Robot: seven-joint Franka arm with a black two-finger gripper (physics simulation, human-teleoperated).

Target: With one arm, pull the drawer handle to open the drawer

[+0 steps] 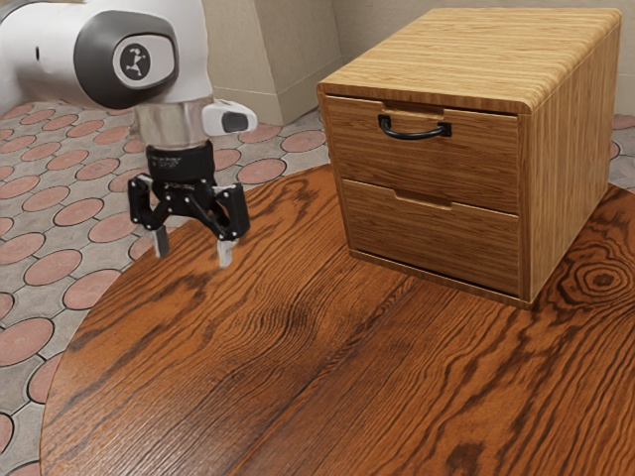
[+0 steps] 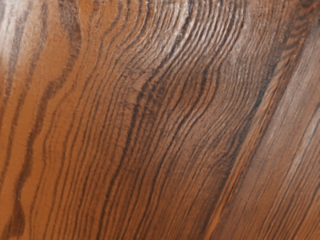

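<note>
The open, empty claw (image 1: 193, 253) hangs over the surface (image 1: 298, 387), well apart from the handle (image 1: 414, 134), probably stiff; best gripped mid-bar.

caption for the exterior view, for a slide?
Franka gripper open, hanging over the wooden table, apart from the two-drawer cabinet; black handle on the top drawer untouched.

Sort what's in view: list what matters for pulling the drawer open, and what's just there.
For the job:
- gripper, open, hanging over the table, well short of the cabinet
- black handle
- top drawer, which carries that handle, looking shut

Just there:
- lower drawer, no handle on it
- cabinet
- table
- tiled floor
</note>
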